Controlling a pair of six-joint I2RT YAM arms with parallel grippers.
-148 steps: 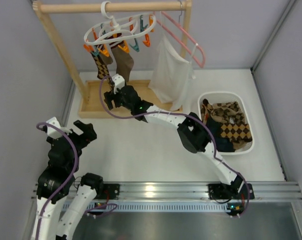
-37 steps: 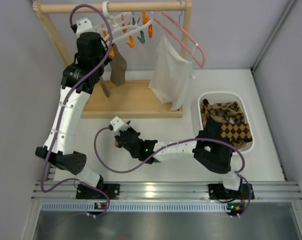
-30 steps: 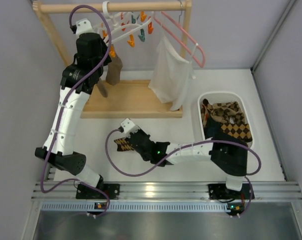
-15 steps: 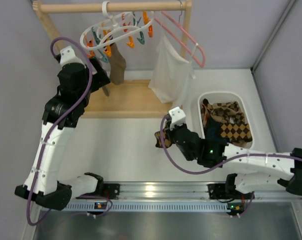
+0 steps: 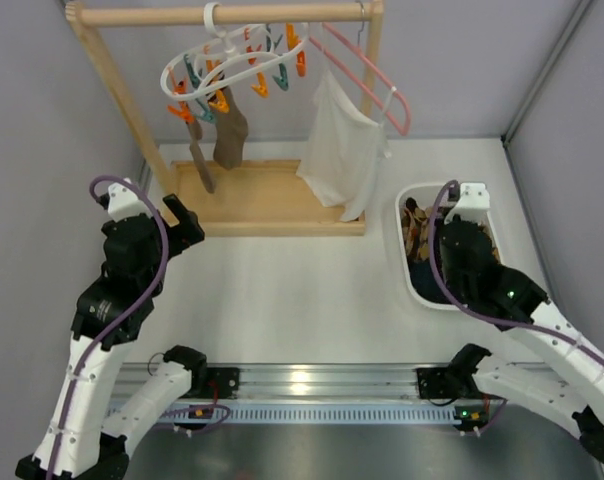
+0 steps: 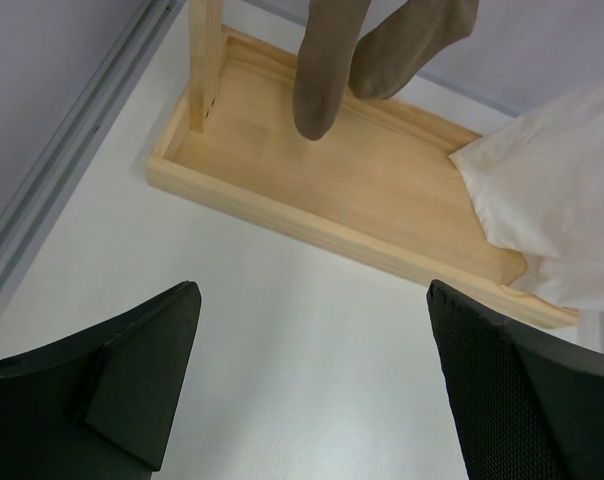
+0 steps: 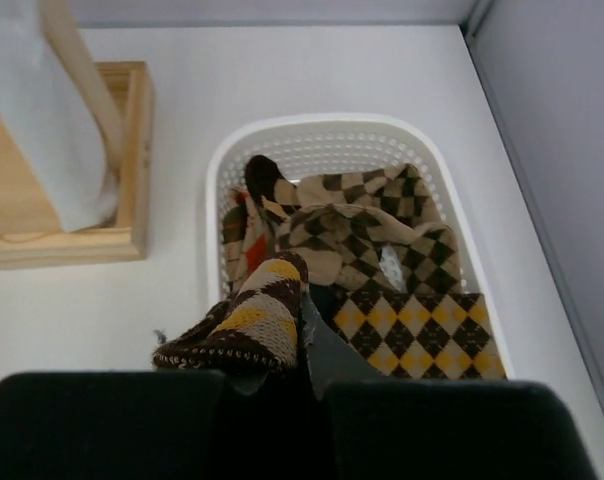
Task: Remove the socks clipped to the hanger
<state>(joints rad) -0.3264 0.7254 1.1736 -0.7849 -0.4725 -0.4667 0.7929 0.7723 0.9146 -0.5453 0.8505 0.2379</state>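
Note:
The white oval hanger (image 5: pixel 232 58) with orange and teal pegs hangs from the wooden rail. Two plain brown socks (image 5: pixel 229 135) still dangle from it, and the left wrist view shows their toes (image 6: pixel 327 75) over the rack's base. My left gripper (image 6: pixel 312 300) is open and empty, well above the table in front of the rack's left end. My right gripper (image 7: pixel 307 375) is shut on a brown and yellow patterned sock (image 7: pixel 257 315), held above the near rim of the white basket (image 7: pixel 322 125). Several argyle socks (image 7: pixel 382 235) lie in that basket.
A white cloth (image 5: pixel 342 150) hangs from a pink wire hanger (image 5: pixel 377 85) at the rail's right end. The wooden rack's tray base (image 6: pixel 362 190) and left post (image 5: pixel 122 95) stand just beyond my left gripper. Grey walls close in left and right.
My left arm has drawn back from the hanger and moved over the table's left side, its jaws now open. My right arm has carried the patterned sock rightward to the basket.

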